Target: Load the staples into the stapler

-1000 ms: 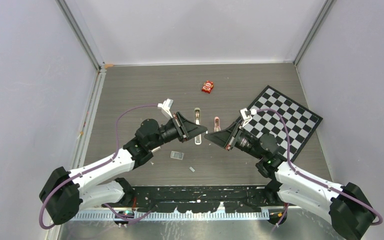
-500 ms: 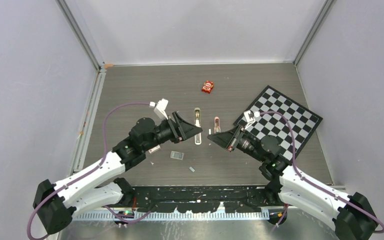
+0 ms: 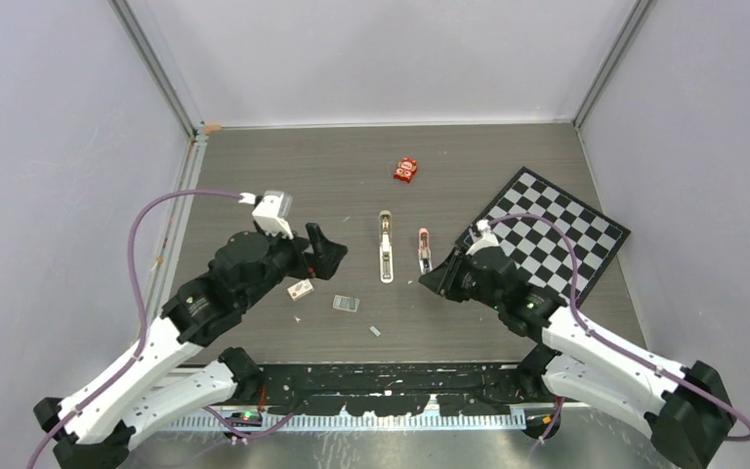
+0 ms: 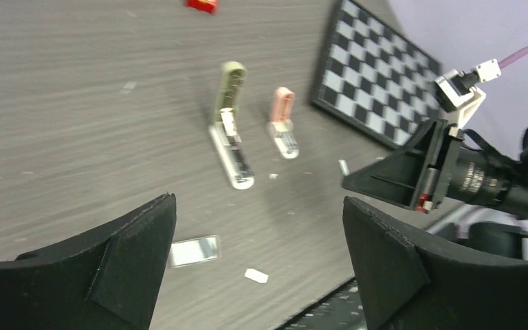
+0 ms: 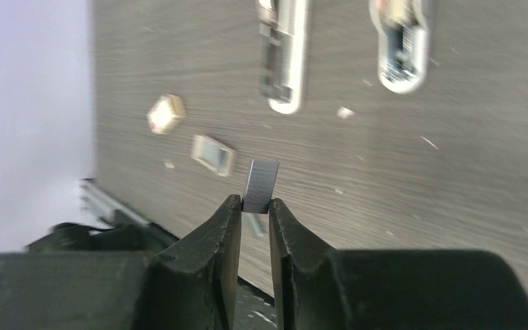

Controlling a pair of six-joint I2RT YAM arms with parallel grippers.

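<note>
Fingertips of the right gripper (image 5: pixel 254 204) clamp a grey square staple block (image 5: pixel 260 184), seemingly right of the slim olive-grey stapler (image 3: pixel 386 249); left gripper (image 4: pixel 258 206) gapes wide.

Two bar-shaped staplers are counted at the middle of the counter: one slim olive-grey stapler (image 3: pixel 386 246) with a pale metal channel and one shorter pink-and-white stapler (image 3: pixel 424 246). One small dark-grey square block of staples (image 5: pixel 260 184) is counted. One red packet (image 3: pixel 406 169) is found toward the far edge, and one black-and-white chequered board (image 3: pixel 547 230) toward the right edge. One small white-and-red box (image 3: pixel 300 289) and two flat silvery rectangular pieces (image 3: pixel 346 304) are counted toward the near edge. Two black grippers are counted: the left gripper (image 4: pixel 258 203) and the right gripper (image 5: pixel 254 204).
</note>
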